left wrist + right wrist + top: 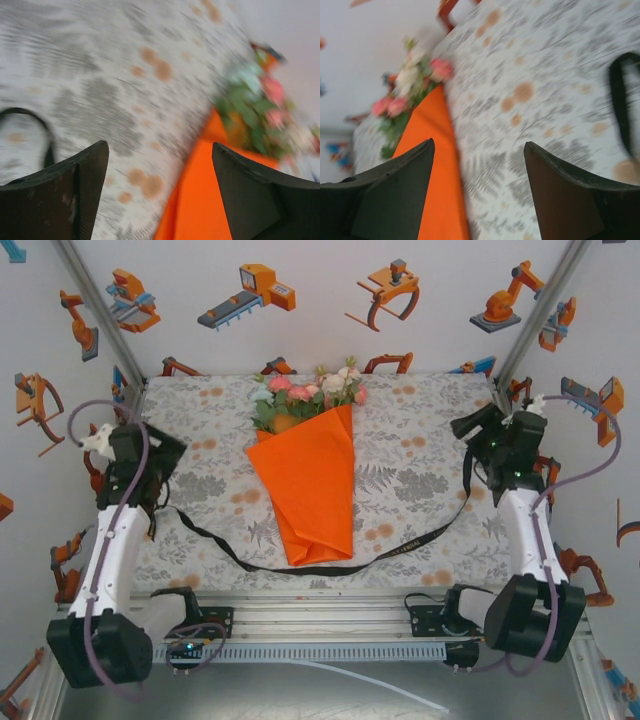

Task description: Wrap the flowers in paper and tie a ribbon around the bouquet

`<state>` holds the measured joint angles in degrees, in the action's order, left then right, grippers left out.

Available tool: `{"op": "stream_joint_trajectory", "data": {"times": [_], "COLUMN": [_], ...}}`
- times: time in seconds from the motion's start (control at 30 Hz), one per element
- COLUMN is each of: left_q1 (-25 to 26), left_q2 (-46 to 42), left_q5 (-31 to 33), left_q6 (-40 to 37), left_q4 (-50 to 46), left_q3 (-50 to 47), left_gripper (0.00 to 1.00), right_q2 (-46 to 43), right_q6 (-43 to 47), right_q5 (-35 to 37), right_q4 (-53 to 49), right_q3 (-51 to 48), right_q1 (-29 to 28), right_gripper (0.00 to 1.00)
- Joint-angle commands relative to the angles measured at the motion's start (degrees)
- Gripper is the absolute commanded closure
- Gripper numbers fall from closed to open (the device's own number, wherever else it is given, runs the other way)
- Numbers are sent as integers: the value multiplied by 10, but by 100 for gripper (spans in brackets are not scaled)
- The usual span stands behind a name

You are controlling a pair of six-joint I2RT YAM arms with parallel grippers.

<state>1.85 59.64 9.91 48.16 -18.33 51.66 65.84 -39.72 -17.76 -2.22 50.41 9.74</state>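
Top view: the bouquet (305,480) lies mid-table, flowers (310,395) at 12 o'clock, the paper (312,495) tapering to 6. The ribbon (400,548) sags across the cone's tip, over or under I cannot tell, with one end trailing to each side. Probably laid that way so each arm can take an end. The left claw (165,455) is at 9 o'clock and the right claw (470,425) at 2, both well apart from the cone.

Left wrist: left claw (160,185) released, nothing between the jaws. Ribbon loop (35,117) at 9, paper edge at 5.

Right wrist: right claw (479,182) released, empty. Ribbon (617,100) at 3, flowers (415,85) at 10.

Surface: tablecloth (420,470) with grey ferns and orange spots. Room: white walls with robot stickers (255,290).
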Motion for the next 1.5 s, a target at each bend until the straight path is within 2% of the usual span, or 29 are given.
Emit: {"op": "stream_joint_trajectory", "data": {"times": [0.0, 0.07, 0.17, 0.37, 0.53, 0.8, 1.03, 1.2, 1.3, 1.4, 1.47], "left_q1": [97, 149, 197, 226, 238, 256, 258, 275, 286, 290, 291], "left_q2": [33, 67, 110, 212, 277, 310, 307, 314, 318, 317, 321], "left_q5": [-152, -216, -239, -260, -272, -223, -254, -259, -220, -159, -168], "left_q6": [-33, -24, -9, 2, 31, 35, 64, 77, 47, -2, -15], "left_q4": [23, 55, 106, 180, 254, 255, 326, 338, 289, 229, 224], "left_q3": [-5, -23, -57, -91, -117, -151, -191, -201, -198, -189, -187], "left_gripper": [22, 21, 21, 22, 23, 38, 52, 54, 55, 55, 55], "right_q2": [7, 19, 55, 156, 205, 245, 267, 256, 239, 229, 225], "right_q6": [-3, 21, 27, -47, -73, -108, -153, -173, -176, -177, -177], "right_q5": [-142, -138, -122, -133, -91, -67, -78, -75, -62, -59, -57], "right_q4": [-25, -47, -20, 143, 190, 259, 329, 343, 341, 338, 333], "right_q3": [-42, -54, -81, -138, -144, -171, -192, -203, -213, -217, -216], "right_q1": [-71, -132, -210, -285, -328, -356, -365, -366, -365, -366, -366], "right_gripper": [34, 33, 32, 32, 34, 42, 47, 57, 67, 74, 77]}}
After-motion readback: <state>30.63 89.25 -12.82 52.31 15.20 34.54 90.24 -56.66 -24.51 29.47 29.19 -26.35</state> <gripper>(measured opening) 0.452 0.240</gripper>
